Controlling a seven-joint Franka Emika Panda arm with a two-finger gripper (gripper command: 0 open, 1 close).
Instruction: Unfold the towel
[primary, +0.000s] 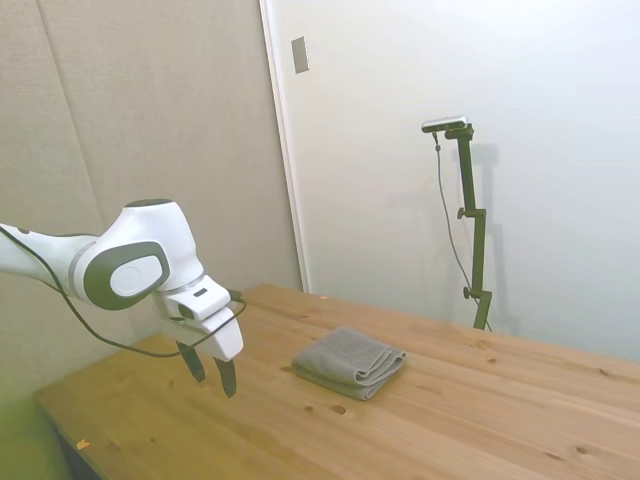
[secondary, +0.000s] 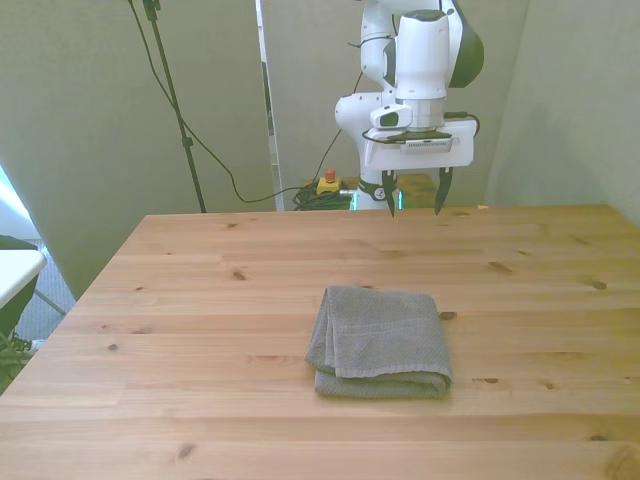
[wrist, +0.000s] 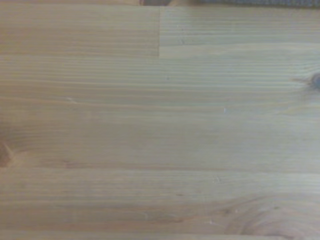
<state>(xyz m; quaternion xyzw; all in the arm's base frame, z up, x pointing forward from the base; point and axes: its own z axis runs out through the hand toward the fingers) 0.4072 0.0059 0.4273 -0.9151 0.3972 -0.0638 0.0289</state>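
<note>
A grey towel (primary: 349, 361) lies folded flat on the wooden table (primary: 480, 420), its layered edges stacked; in the front view the towel (secondary: 380, 341) sits near the table's middle. My gripper (primary: 211, 372) hangs open above the table, well clear of the towel, with nothing between its fingers. Seen from the front, the gripper (secondary: 413, 194) hovers over the far side of the table, behind the towel. The wrist view shows mostly bare wood, with a thin strip of the towel (wrist: 260, 2) at one border.
The table (secondary: 200, 300) is bare wood around the towel. A black cable (secondary: 215, 160) hangs behind the far edge, and a small yellow and red device (secondary: 327, 183) sits by my base there.
</note>
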